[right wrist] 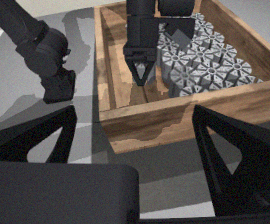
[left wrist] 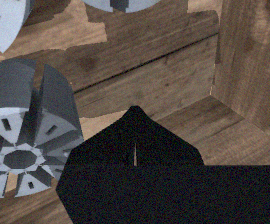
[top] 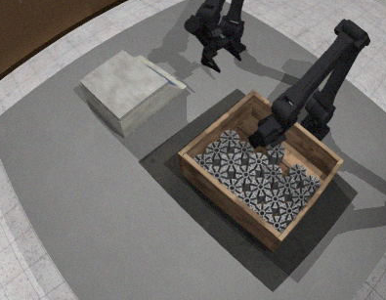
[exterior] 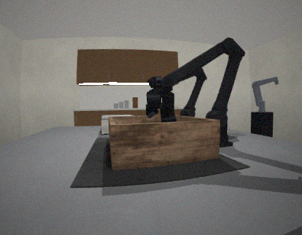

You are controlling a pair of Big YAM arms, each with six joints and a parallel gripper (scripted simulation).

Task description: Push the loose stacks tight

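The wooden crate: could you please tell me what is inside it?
The crate holds many grey slotted round stacks and the closed left gripper. In the top view the left arm hides part of the crate's floor; whatever lies beneath it cannot be seen.

Stacks [top: 260, 187] [right wrist: 211, 71] stand in the crate [top: 229, 194] [exterior: 164, 145] [right wrist: 185, 112], on the mat [top: 304, 256] [exterior: 89, 175]

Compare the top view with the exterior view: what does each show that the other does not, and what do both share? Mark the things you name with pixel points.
Only top: the slotted metal stacks [top: 261, 187] [left wrist: 12, 90] [right wrist: 212, 71] and the tiled floor [top: 21, 253].

Only exterior: the brown wall cabinet [exterior: 128, 66] and a grey arm [exterior: 258, 93] on a black pedestal [exterior: 261, 130].

Both: the wooden crate [top: 227, 203] [exterior: 166, 145] [left wrist: 245, 60] [right wrist: 160, 110], the left arm [top: 324, 67] [exterior: 200, 65] [left wrist: 135, 190] [right wrist: 142, 30] reaching into it, and a pale block [top: 124, 84] [exterior: 105, 126].
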